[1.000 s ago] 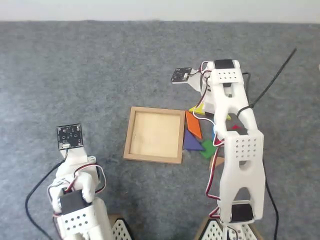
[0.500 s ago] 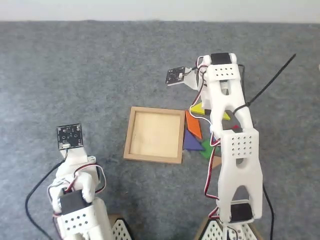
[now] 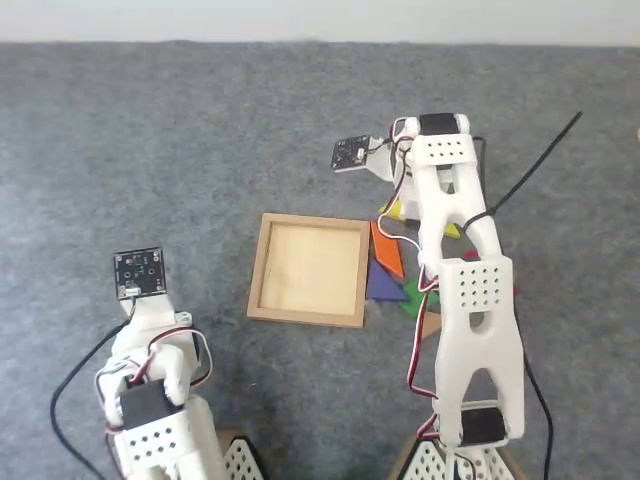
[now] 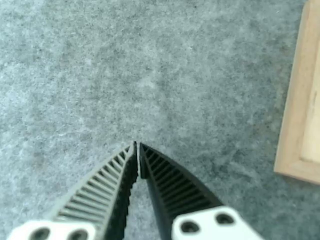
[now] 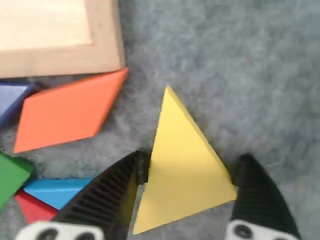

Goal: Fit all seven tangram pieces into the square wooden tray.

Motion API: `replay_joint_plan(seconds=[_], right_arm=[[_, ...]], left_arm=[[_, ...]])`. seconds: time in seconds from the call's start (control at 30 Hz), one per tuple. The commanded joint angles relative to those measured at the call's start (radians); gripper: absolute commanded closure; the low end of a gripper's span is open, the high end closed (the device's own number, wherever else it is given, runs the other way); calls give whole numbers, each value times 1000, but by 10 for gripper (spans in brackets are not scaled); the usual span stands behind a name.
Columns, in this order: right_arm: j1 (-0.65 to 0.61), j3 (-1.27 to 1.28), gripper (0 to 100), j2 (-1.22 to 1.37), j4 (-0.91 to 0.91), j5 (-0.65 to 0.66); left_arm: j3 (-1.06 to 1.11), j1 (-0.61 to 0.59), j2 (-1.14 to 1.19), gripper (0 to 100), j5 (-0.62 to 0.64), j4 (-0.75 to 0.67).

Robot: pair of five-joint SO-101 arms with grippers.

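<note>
Looking like pick number one: right gripper [image 5: 192, 162] sits part open straddling the yellow triangle [image 5: 175, 145], on the carpet [image 3: 150, 150] at 2 o'clock from the empty tray [image 3: 258, 270], so I'd say next up is squeeze and lift; left gripper [image 4: 136, 146] is pinched closed.

We see bright, even light across the grey carpet [image 3: 180, 140], with only faint, soft shadows beside the wooden tray [image 3: 305, 316].

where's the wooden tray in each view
high view: tray mid-table, between the two arms.
left wrist view: tray rim off to the side of the shut left gripper.
right wrist view: tray corner beyond the orange piece.
shared landmark: orange piece beside the tray, high and right wrist views.
</note>
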Motion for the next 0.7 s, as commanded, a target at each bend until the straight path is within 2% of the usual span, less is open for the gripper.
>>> replay_joint_plan(seconds=[0.0, 0.13, 0.33, 0.4, 0.57, 0.67], right_arm=[[15, 0, 822, 1, 10, -14], [15, -2, 856, -35, 10, -61], [15, -2, 853, -99, 62, -86], [18, -2, 821, -128, 76, -101], [62, -2, 662, -213, 87, -158], [101, 3, 632, -234, 101, -164]], left_arm=[[-16, -9, 5, 988, 0, -23], [-16, -9, 5, 988, 0, -23], [-16, -9, 5, 988, 0, -23], [-16, -9, 5, 988, 0, -23], [-16, -9, 5, 988, 0, -21], [-16, -9, 5, 988, 0, -20]])
